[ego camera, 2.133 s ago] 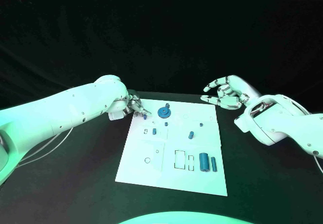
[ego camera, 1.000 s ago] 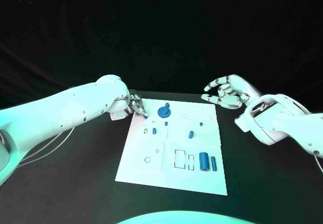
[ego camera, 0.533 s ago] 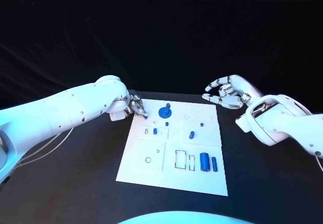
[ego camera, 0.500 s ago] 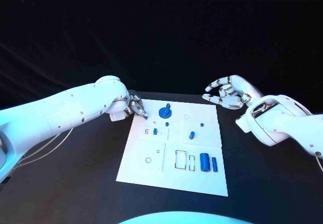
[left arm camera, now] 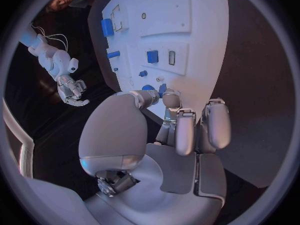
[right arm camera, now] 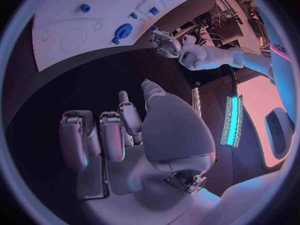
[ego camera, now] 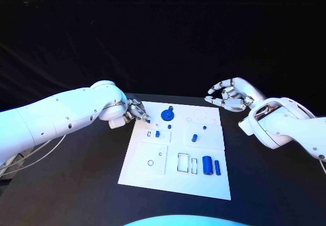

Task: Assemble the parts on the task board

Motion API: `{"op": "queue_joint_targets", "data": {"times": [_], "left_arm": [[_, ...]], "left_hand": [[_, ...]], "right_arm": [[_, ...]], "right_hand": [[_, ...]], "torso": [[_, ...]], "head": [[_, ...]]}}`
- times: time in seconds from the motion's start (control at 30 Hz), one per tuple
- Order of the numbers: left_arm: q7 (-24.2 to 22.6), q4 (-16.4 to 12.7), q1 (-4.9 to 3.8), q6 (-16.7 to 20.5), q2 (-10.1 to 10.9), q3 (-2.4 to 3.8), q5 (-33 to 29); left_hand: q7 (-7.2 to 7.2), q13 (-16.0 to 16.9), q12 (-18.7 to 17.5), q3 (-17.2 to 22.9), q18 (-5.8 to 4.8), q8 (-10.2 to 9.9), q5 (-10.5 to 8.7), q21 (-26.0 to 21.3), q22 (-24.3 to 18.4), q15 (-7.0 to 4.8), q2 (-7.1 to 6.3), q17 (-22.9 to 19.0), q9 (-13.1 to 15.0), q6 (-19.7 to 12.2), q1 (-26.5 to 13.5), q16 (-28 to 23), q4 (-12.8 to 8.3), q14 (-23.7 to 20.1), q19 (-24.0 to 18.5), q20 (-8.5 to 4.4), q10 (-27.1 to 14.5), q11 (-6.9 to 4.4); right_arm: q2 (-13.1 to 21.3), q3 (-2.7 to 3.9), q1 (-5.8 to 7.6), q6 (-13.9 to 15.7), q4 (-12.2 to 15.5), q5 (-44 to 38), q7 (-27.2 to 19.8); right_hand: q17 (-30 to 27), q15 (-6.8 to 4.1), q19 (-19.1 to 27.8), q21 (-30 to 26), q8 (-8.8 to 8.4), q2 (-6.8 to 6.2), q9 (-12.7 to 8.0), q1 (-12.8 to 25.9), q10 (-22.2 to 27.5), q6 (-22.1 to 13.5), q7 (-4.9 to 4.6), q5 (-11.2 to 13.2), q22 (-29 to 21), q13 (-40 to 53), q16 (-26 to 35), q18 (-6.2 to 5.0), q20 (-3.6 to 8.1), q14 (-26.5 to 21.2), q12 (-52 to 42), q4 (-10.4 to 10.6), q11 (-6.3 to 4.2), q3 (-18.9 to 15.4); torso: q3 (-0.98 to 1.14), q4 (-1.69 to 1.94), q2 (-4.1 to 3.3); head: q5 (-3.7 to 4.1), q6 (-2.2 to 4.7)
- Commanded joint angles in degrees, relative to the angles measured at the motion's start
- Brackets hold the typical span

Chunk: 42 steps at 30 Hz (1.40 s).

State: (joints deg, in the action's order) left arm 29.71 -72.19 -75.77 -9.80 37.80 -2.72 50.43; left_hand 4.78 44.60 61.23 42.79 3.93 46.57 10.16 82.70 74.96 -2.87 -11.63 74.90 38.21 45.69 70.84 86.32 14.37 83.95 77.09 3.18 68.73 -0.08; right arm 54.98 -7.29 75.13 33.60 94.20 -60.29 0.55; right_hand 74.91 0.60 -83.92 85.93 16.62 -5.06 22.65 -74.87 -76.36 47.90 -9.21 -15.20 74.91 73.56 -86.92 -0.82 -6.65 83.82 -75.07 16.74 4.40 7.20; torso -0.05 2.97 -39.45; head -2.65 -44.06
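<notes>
The left hand (ego camera: 136,112) pinches a small blue part (ego camera: 147,120) between its fingertips (left arm camera: 167,99) at the task board's (ego camera: 173,176) edge. A blue disc (ego camera: 166,114) lies just beyond those fingers. The right hand (ego camera: 230,95) hovers off the board, fingers curled around nothing.

the task board (ego camera: 170,165) looks like a smooth matt white plate, the blue parts (ego camera: 207,165) on it like slightly glossy plastic, and beside the board the left hand (ego camera: 138,113) shows shiny silver metal on its fingers.
</notes>
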Motion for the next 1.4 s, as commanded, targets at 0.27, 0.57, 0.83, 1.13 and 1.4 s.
{"op": "queue_joint_targets", "data": {"times": [0.27,0.57,0.83,1.13,1.4], "left_arm": [[-0.9,-6.2,1.11,3.1,3.0,0.03,5.7],[-1.9,-7.9,2.33,0.3,3.7,0.01,11.7],[-1.8,-8.3,2.74,-1.1,3.8,0.00,12.8],[-1.7,-8.3,3.07,-1.6,3.3,0.00,13.1],[-1.4,-8.0,3.14,-2.6,2.8,-0.01,13.2]], "left_hand": [[-0.49,0.5,0.6,10.7,-0.19,0.5,0.80,0.3,0.5,-0.57,-0.30,8.8,0.6,0.7,-1.4,0.3,-11.0,4.3,0.6,-0.07,0.8,-0.07],[-0.57,0.8,0.9,10.9,-0.27,0.7,1.18,0.5,0.8,-0.63,-0.62,8.9,0.6,0.8,-1.7,0.4,-11.5,4.3,0.9,-0.13,1.1,-0.14],[-0.60,1.0,1.0,11.0,-0.25,0.7,1.34,0.5,0.8,-0.66,-0.67,9.0,0.6,0.9,-1.8,0.4,-11.6,4.3,0.9,-0.15,1.2,-0.18],[-0.63,1.1,1.1,11.0,-0.25,0.7,1.41,0.5,0.8,-0.68,-0.72,9.1,0.6,1.0,-1.8,0.5,-11.7,4.4,0.8,-0.15,1.4,-0.20],[-0.65,1.1,1.0,11.0,-0.23,0.7,1.45,0.4,0.7,-0.69,-0.75,9.4,0.6,1.1,-1.9,0.7,-11.8,4.5,0.8,-0.16,1.4,-0.22]], "right_arm": [[-0.2,-0.14,-0.24,-0.4,-0.1,-0.3,0.4],[-0.4,-0.18,-0.51,-0.4,-0.2,-1.2,0.6],[-0.4,-0.18,-0.71,-0.5,-0.2,-1.3,0.7],[-0.4,-0.18,-0.81,-0.5,-0.2,-1.3,0.7],[-0.5,-0.18,-0.83,-0.5,-0.2,-1.3,0.8]], "right_hand": [[6.7,-0.42,-3.1,-0.2,0.21,0.14,-0.1,0.6,0.1,0.3,0.12,-0.5,11.8,0.0,0.2,-0.45,0.32,4.2,0.1,0.0,-0.06,0.3],[6.6,-0.44,-2.9,-0.4,0.24,0.13,-0.1,0.5,0.1,0.3,0.13,-0.9,11.7,0.0,0.3,-0.50,0.34,4.2,0.1,-0.1,-0.09,0.4],[6.6,-0.44,-3.0,-0.4,0.24,0.14,-0.1,0.5,0.1,0.3,0.14,-0.9,11.7,0.0,0.3,-0.49,0.34,4.2,0.1,-0.1,-0.09,0.4],[6.6,-0.44,-3.0,-0.4,0.25,0.15,-0.1,0.5,0.1,0.3,0.14,-1.0,11.7,0.0,0.3,-0.49,0.34,4.2,0.2,-0.1,-0.09,0.4],[6.7,-0.45,-3.0,-0.4,0.28,0.23,-0.1,0.5,0.1,0.3,0.15,-1.1,11.7,0.0,0.3,-0.49,0.35,4.2,0.1,-0.1,-0.11,0.5]], "torso": [[-0.06,0.02,-0.01],[-0.09,0.11,0.12],[-0.02,-0.05,0.07],[0.00,-0.03,-0.02],[-0.07,-0.02,-0.07]], "head": [[-0.49,-0.02],[-0.74,-0.01],[-0.84,0.11],[-0.49,-0.10],[-0.49,-0.21]]}}
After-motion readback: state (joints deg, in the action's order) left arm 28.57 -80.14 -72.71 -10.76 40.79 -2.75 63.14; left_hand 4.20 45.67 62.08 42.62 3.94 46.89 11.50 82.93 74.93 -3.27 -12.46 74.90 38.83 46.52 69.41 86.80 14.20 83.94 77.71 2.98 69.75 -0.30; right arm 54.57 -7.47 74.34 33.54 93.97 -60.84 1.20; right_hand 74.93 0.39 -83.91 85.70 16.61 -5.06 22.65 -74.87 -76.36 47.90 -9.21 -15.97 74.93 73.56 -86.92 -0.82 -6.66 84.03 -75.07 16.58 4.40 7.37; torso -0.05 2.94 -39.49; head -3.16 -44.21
